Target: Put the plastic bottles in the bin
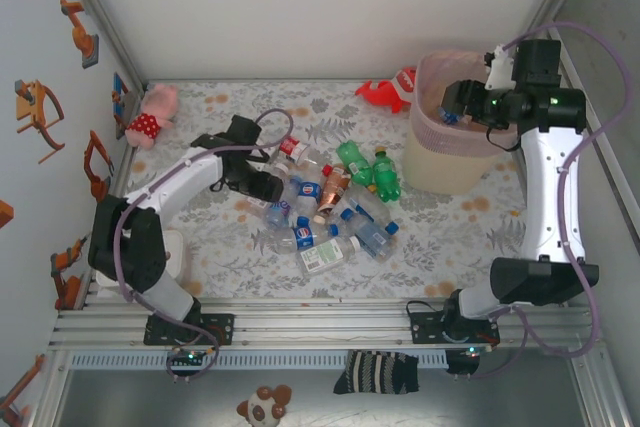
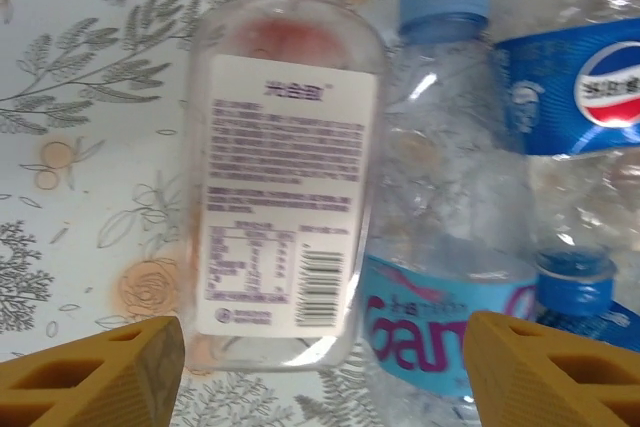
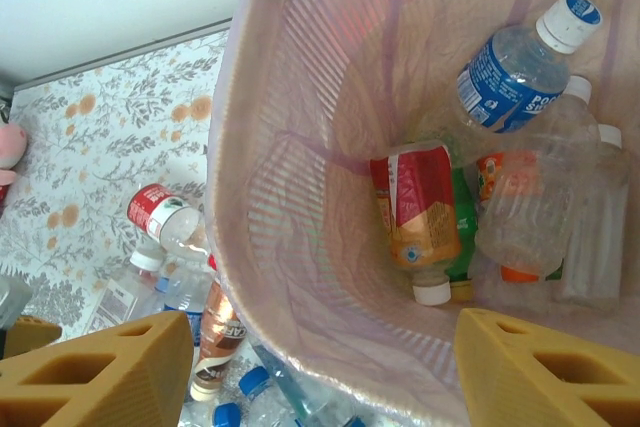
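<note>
Plastic bottles [image 1: 335, 212] lay heaped mid-worktop [image 1: 450, 237], several already in bin [image 1: 430, 167]. Left gripper [image 1: 272, 185] open over white-labelled bottle [image 2: 285, 187]; right gripper [image 1: 455, 102] open, empty, above bin. Risk: touching neighbour bottle could get pinched too, grip slipping.

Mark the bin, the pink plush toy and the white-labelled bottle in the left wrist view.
bin [image 1: 440, 172], top external view, cream front wall.
pink plush toy [image 1: 158, 105], top external view, pink upper part.
white-labelled bottle [image 2: 285, 197], left wrist view, label middle.
</note>
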`<state>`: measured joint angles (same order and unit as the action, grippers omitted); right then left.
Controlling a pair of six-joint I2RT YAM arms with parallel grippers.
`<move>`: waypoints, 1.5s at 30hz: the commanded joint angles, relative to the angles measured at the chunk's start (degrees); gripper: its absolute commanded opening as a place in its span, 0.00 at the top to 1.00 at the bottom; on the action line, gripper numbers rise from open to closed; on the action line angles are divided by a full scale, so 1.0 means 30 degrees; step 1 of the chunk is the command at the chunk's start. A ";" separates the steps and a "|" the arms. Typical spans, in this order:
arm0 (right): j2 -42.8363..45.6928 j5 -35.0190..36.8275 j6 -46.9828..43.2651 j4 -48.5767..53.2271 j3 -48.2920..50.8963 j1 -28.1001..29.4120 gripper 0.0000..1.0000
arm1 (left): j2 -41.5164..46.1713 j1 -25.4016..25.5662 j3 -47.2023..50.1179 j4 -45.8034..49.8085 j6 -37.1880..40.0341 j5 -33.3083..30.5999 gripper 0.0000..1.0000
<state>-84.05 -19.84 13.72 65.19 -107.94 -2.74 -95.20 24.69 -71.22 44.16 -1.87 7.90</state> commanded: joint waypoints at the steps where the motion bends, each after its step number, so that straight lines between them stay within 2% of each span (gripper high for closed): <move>1: 0.0426 -0.0025 0.0286 -0.0462 0.0209 0.0155 0.32 | -0.0928 -0.0274 -0.0694 -0.0027 0.0481 0.0397 0.24; 4: 0.0478 -0.0098 0.0288 -0.0516 0.0179 0.0167 0.32 | -0.1844 -0.0311 -0.1201 0.0012 0.0937 0.0866 0.21; 12: 0.0683 -0.0328 0.0495 -0.0873 0.0421 0.0233 0.32 | -0.3708 -0.0363 -0.2699 0.0343 0.1527 -0.0341 0.19; 26: 0.0474 -0.0416 0.0547 -0.0980 0.0355 0.0270 0.32 | -0.5796 -0.0549 -0.3858 0.0221 0.1676 0.0096 0.18; 35: 0.0302 -0.0478 0.0664 -0.1046 0.0191 0.0438 0.32 | -0.5595 -0.1011 -0.3440 0.0133 0.1502 -0.0409 0.24; 41: 0.0240 -0.0419 0.0731 -0.0972 0.0026 0.0657 0.32 | -0.4559 -0.1410 -0.2613 0.0045 0.1088 -0.0313 0.23; 45: 0.0272 -0.0332 0.0787 -0.0925 -0.0025 0.0898 0.32 | -0.3815 -0.1404 -0.2258 0.0163 0.0839 0.0625 0.19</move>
<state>-83.44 -20.32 15.25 62.67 -106.91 -0.82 -109.75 20.53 -79.00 43.33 1.65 7.73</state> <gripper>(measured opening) 0.678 0.805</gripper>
